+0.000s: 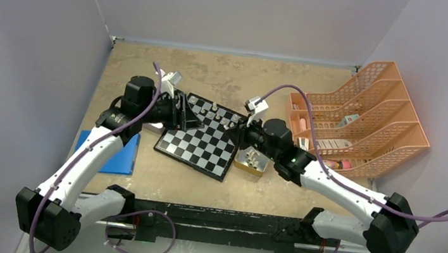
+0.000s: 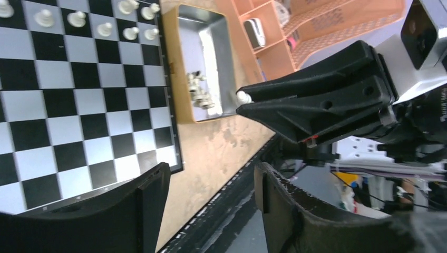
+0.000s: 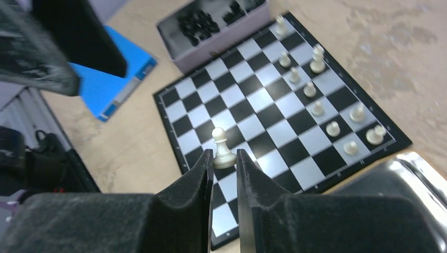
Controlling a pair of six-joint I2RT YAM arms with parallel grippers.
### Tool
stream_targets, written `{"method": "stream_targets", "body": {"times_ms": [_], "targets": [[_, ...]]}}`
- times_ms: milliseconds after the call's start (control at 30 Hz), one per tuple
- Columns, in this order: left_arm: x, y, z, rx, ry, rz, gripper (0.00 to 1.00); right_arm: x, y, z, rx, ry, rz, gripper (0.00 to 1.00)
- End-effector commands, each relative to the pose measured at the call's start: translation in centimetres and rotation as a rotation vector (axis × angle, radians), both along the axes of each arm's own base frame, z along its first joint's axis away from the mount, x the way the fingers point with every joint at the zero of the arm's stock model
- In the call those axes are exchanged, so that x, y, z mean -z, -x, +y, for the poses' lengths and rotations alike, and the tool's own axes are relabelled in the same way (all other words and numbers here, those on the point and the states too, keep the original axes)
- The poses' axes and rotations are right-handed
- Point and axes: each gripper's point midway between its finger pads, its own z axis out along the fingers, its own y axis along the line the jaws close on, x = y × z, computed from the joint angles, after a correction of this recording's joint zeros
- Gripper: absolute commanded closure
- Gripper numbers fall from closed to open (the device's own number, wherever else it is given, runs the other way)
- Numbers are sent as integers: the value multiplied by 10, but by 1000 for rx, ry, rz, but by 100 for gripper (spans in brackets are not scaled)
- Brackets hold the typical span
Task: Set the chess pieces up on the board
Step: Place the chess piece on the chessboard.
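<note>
The board (image 1: 200, 143) lies tilted in the middle of the table, with several cream-white chess pieces (image 3: 316, 108) standing along one edge. My right gripper (image 3: 225, 154) is shut on a white pawn (image 3: 221, 145) and holds it above the board's right side; the left wrist view shows the same pawn (image 2: 243, 97) at the right gripper's tip. My left gripper (image 2: 212, 174) hangs over the board's opposite edge, its fingers (image 2: 153, 195) apart with nothing between them. Black pieces (image 3: 197, 22) lie in a metal tray (image 3: 232, 39) beside the board.
A second metal tray (image 2: 224, 58) on a tan box holds several white pieces (image 2: 199, 90) next to the board. A blue flat object (image 1: 113, 152) lies left of the board. An orange tiered organizer (image 1: 362, 117) stands at the right.
</note>
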Motion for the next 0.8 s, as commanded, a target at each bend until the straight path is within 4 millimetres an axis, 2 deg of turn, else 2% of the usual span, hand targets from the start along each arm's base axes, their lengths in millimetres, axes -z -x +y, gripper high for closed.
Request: {"method": "stream_targets", "body": {"times_ms": [0, 100, 233, 433, 600, 767], "targets": [[-45, 6, -17, 120, 159, -31, 43, -62, 19, 22, -161, -191, -209, 87], [-49, 10, -22, 174, 182, -8, 50, -78, 28, 21, -185, -229, -275, 87], [-47, 15, -29, 241, 214, 24, 52, -85, 34, 22, -210, -249, -306, 86], [-46, 13, -34, 284, 237, 33, 54, -77, 34, 35, -237, -228, -276, 86], [-44, 7, -35, 273, 236, 30, 49, -76, 34, 42, -239, -230, -269, 86], [-36, 4, -38, 294, 244, 62, 58, -78, 34, 43, -243, -230, -279, 86]]}}
